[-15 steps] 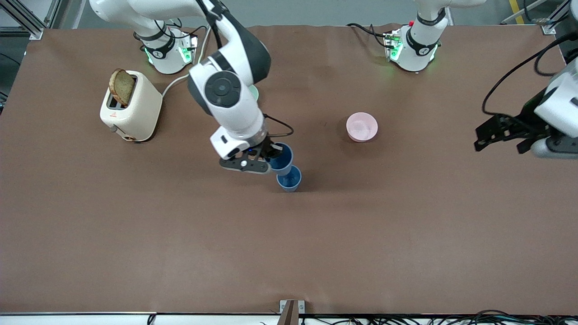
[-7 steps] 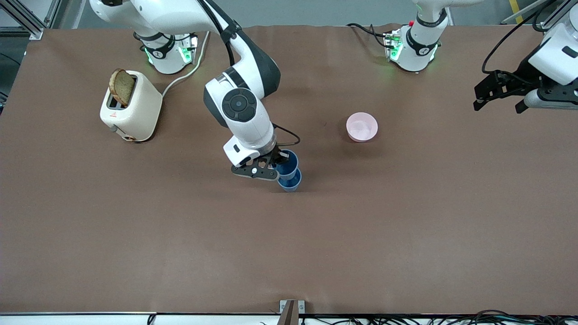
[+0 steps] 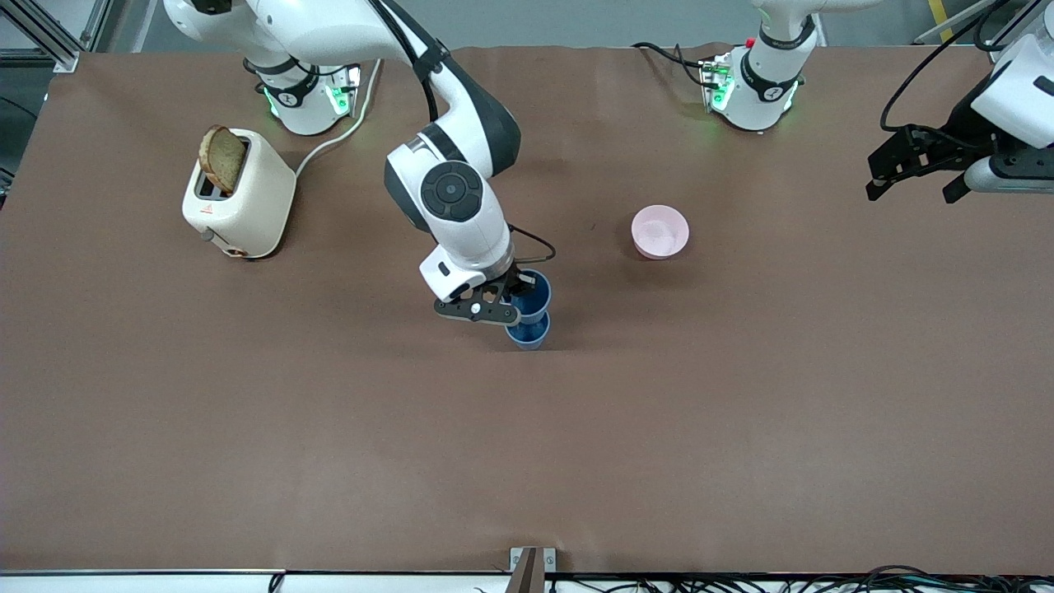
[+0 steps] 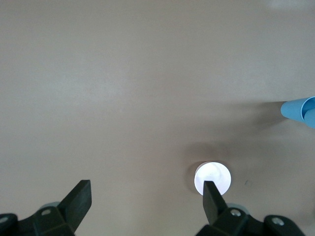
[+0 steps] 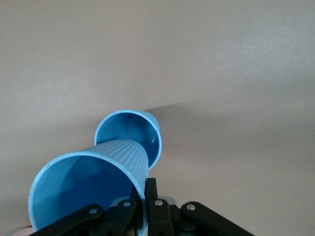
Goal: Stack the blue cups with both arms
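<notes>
Toaster [image 3: 239, 196] with bread [image 3: 221, 159]; pink bowl [image 3: 659, 231].

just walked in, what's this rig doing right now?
Stacking blue cups. The right gripper is shut on the rim of one blue cup, held just above the second blue cup standing on the table; it isn't nested yet. The left gripper waits open, in the air over the left arm's end of the table. A pink bowl and a toaster sit unused.

Even, bright overhead light falls on the matte brown worktop [image 3: 247, 412], with soft, short shadows beside objects. Both wrist views look paler, washed-out; the small pink plastic bowl [image 4: 212, 178] glares white.
</notes>
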